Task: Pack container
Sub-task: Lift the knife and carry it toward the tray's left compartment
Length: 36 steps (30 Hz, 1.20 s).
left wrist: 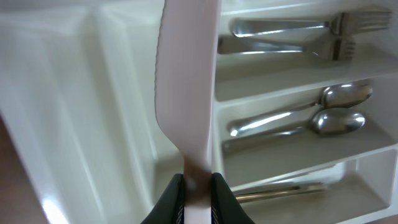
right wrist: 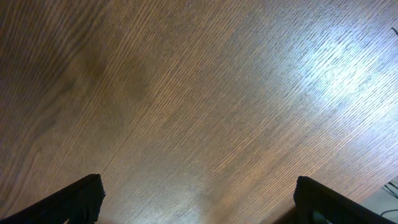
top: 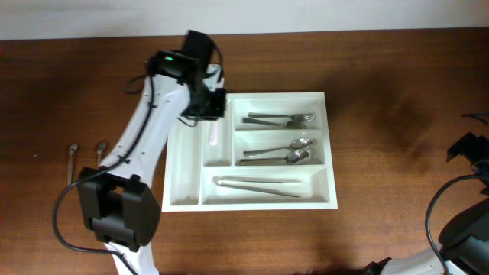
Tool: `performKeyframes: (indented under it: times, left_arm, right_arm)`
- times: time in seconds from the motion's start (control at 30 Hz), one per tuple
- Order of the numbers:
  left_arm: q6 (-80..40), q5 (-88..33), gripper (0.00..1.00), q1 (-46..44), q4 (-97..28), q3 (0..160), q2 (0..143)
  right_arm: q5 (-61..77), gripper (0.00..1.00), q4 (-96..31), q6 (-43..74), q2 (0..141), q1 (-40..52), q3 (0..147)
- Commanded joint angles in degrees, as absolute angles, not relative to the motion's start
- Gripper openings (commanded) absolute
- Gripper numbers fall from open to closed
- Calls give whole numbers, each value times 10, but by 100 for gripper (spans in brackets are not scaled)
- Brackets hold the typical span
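Dark wood table point(top: 382, 76), w/ the container point(top: 183, 172) sitting mid-table: a big white tray, its two narrow slots on the side nearest the left arm.

Right gripper point(right wrist: 202, 202) hangs well off to the other side over bare wood, fingers apart, nothing between them, so it's not the arm for this.

Left gripper point(left wrist: 198, 186) is clamped on the handle end of a white plastic knife point(left wrist: 186, 81), over the inner narrow slot point(top: 218, 156) and close to the wall it shares w/ the wide bays.

Key thing: the knife's long axis runs along the slot's length, blade pointing away from the wrist. To my eye it only needs to go straight down, maybe a touch off that wall. It doesn't touch the floor yet.

Wide bays hold forks point(top: 281, 119), spoons point(top: 279, 153) and a long thin pair, prob. tongs point(top: 258, 186). Two small utensils point(top: 74, 149) lie on the table beyond the tray's narrow side, nearer the left arm.
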<state>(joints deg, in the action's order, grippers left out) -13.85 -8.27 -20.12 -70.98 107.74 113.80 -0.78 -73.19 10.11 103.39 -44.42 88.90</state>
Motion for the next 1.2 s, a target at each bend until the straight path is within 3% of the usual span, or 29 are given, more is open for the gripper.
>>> performKeyframes:
  times: [0.0, 0.47, 1.07, 1.17]
  left_arm:
    - [-204, -46, 10, -217, -712, 1076, 1129]
    - [-242, -21, 11, -221, -631, 973, 1133]
    - [-239, 13, 22, -221, -621, 957, 1137]
    - [-239, 14, 33, -221, -620, 957, 1137]
  right_arm:
    - [-6, 99, -732, 102, 1037, -443, 886]
    - [-6, 99, -732, 102, 1037, -443, 886]
    - [-6, 99, -732, 102, 1037, -443, 886]
    - [-6, 99, -732, 102, 1037, -443, 886]
